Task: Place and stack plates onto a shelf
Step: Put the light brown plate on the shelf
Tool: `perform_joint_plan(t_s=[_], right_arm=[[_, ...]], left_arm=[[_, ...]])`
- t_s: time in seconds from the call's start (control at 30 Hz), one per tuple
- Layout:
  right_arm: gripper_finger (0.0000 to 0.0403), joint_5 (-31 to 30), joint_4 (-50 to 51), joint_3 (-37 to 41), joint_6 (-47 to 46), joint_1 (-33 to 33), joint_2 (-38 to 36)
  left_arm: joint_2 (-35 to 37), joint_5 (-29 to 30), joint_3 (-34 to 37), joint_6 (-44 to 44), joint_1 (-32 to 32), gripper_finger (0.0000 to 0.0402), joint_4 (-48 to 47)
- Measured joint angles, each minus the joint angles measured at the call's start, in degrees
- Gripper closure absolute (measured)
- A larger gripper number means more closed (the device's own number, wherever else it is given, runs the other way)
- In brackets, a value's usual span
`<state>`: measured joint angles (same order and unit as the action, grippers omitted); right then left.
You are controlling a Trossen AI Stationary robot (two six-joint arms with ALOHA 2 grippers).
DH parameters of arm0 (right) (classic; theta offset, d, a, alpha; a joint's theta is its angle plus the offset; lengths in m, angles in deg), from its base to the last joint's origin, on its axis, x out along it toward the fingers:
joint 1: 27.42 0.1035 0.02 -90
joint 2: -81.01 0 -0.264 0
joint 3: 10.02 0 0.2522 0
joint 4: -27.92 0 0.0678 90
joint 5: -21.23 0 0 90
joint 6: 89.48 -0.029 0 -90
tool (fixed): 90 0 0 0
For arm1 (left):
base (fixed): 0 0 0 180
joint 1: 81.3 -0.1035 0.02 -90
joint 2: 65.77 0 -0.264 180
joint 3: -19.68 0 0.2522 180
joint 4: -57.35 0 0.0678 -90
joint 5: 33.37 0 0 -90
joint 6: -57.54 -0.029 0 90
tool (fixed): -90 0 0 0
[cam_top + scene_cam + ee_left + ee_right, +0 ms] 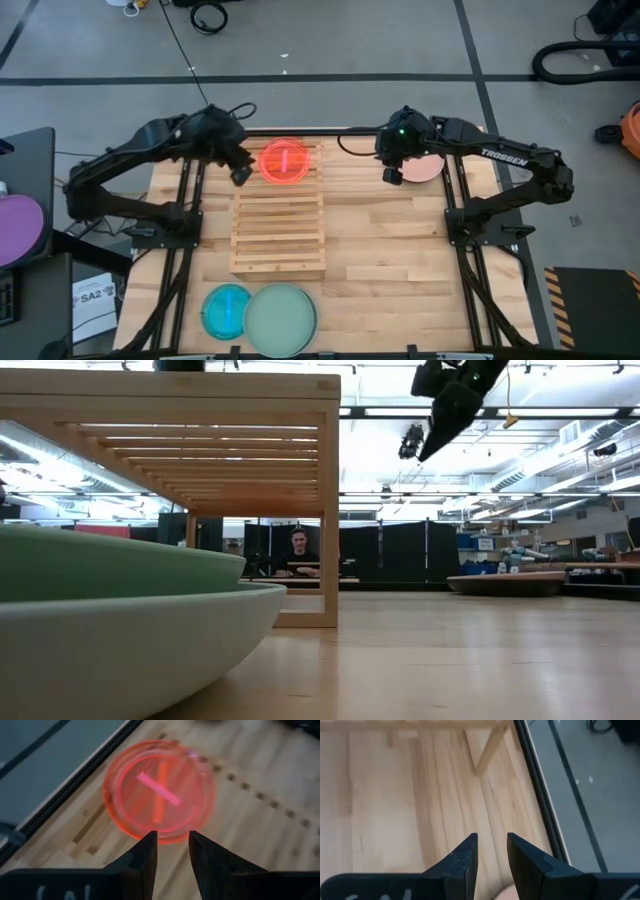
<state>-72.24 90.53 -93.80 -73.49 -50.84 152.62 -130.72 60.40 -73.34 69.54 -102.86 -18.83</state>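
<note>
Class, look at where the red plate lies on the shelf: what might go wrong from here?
1. The red plate lies at the far end of the shelf, its rim past the slats; a nudge might tip it off.
2. The left gripper hangs close by the plate's rim, its fingers slightly parted; it might knock the plate.

1 plate [285, 160] on shelf [279, 235] far end | 2 plates [280, 318] by near end
</note>
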Motion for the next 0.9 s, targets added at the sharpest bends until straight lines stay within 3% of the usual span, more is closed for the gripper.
perform_joint_plan(t_s=[0.2, 0.43, 0.6, 0.77, 0.9], right_arm=[[0.0292, 0.03, 6.58, 0.0, 0.0, -2.27, 0.02], [0.0292, 0.05, 15.26, 0.0, -4.0, -2.84, 0.02], [0.0292, 0.05, 16.45, 0.94, -5.73, -3.27, -0.09], [0.0292, 0.01, 16.38, 6.34, -5.4, -5.72, -0.15], [0.0292, -0.08, 15.24, 11.47, -3.95, -8.68, -0.17]], left_arm=[[5.64, 1.75, -0.01, -0.7, 8.39, 0.0284, 0.11], [7.34, 8.04, 0.39, -0.42, 17.37, 0.0284, 1.25], [8.67, 10.6, 9.17, -1.32, 22.57, 0.0284, 13.93], [9.97, 10.59, 20.58, -1.42, 25.33, 0.0284, 29.41], [9.95, 10.6, 25.37, -1.4, 25.7, 0.0284, 35.66]])
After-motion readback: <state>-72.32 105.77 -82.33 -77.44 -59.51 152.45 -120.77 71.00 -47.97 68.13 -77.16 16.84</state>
